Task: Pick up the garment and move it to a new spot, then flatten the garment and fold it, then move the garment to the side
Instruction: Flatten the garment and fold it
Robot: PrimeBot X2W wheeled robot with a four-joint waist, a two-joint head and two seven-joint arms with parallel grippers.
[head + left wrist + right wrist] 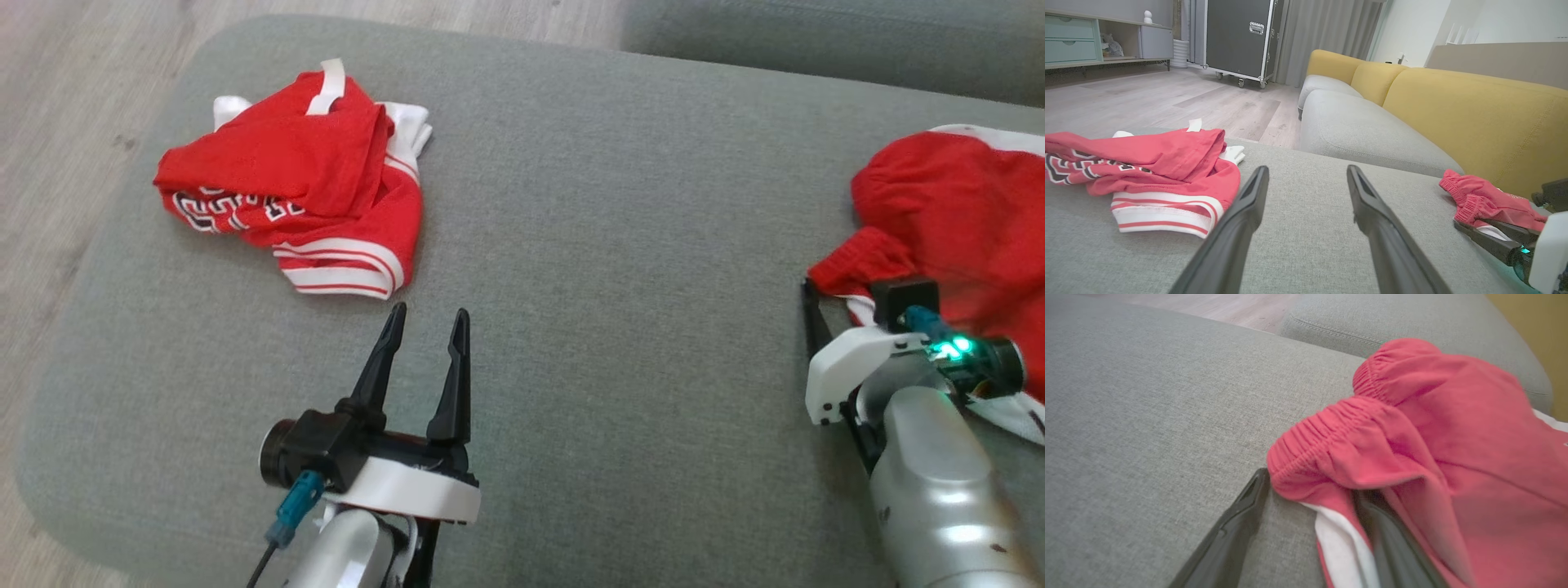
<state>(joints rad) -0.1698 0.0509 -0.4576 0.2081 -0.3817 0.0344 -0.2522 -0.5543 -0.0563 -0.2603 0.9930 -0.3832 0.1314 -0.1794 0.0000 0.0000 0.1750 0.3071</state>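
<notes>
One broad grey woven-fabric cushion (612,204) spreads under everything, with pale wood-plank floor (49,122) beyond its far left edge. The left wrist view also takes in one sofa with grey seats and a mustard-yellow back (1474,114) just behind the cushion, and farther off one tall black wheeled case with metal edging (1237,36) standing on the floor. Two red garments lie on the cushion, well apart. The first, a crumpled red jersey with white stripes and black-and-white lettering (302,163), sits near the far left corner. The second, a bunched pair of red shorts with a gathered elastic waistband and white trim (955,212), lies at the right edge. There are two grippers, each with two long dark fingers. The left gripper (430,314) hangs over bare cushion just short of the jersey's striped hem, fingers spread and holding nothing. The right gripper (1310,486) is at the shorts, also spread wide: one finger (1237,531) rests on the cushion beside the waistband, the other (1392,539) is tucked under the red cloth, and nothing is clamped.
</notes>
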